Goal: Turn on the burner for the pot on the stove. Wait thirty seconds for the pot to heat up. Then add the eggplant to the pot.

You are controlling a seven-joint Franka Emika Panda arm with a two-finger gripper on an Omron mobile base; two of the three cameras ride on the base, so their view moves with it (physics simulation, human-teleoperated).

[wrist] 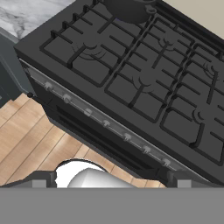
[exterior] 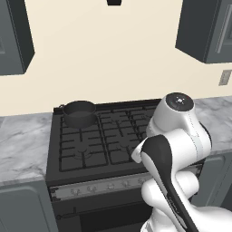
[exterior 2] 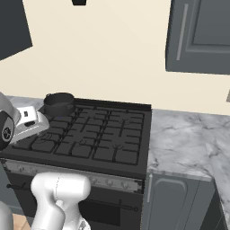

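Grey pot (exterior: 79, 113) sitting on stove's (exterior: 90, 170) back-left burner; looks rigid, heavy-ish, I'm judging. Gripper (wrist: 111, 177) hanging wide open, holding nothing, w/ front knobs (wrist: 106, 124) well below — small, prob. slippery, pinch sides.

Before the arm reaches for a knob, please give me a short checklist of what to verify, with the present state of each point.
1. The small round dark grey pot sits on the back left burner of the wide black gas stove: ok.
2. The pot stands upright and centred on its grate: ok.
3. The silver front strip of small knobs is free of obstruction: ok.
4. Which knob belongs to the pot's burner: cannot tell; no markings are readable.
5. The gripper is open, its dark fingers set wide and empty: ok.
6. The burner under the pot is lit: cannot tell; the pot covers it.
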